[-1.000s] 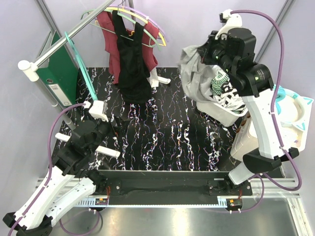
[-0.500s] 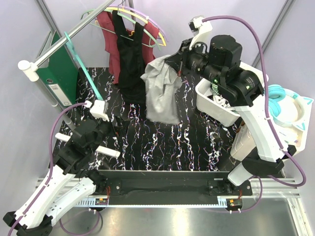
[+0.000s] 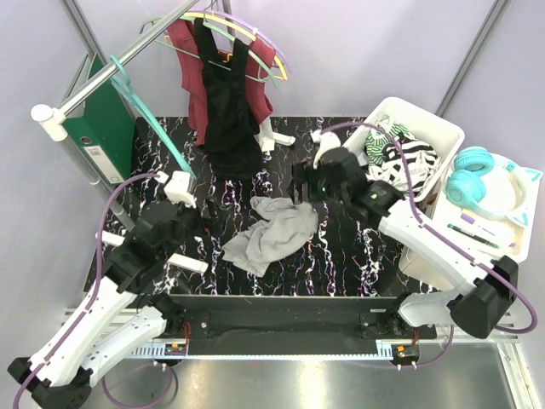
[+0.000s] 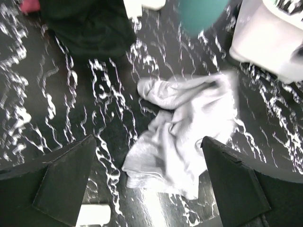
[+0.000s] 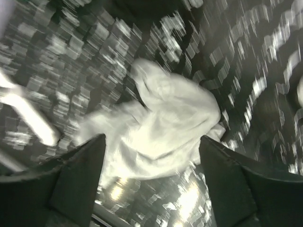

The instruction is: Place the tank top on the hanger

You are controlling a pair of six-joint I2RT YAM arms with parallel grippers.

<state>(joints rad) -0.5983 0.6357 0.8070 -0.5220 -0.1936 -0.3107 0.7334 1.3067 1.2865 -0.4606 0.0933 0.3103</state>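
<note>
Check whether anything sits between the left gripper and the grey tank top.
Nothing visible does. The tank top lies crumpled directly ahead of the open left gripper, with only bare table between them.

The tank top (image 3: 274, 234) lay crumpled on the table (image 3: 341, 264), near its middle. The hanger (image 3: 156, 128) hung from the rail (image 3: 128, 56) at the rear left, in front of an upright binder (image 3: 106, 128). Farther right along the rail, one top (image 3: 228, 102) hung in front of a second top (image 3: 189, 81). A bin of clothes (image 3: 428, 117) stood at the rear right, with headphones (image 3: 481, 170) just beside it on the right.
</note>
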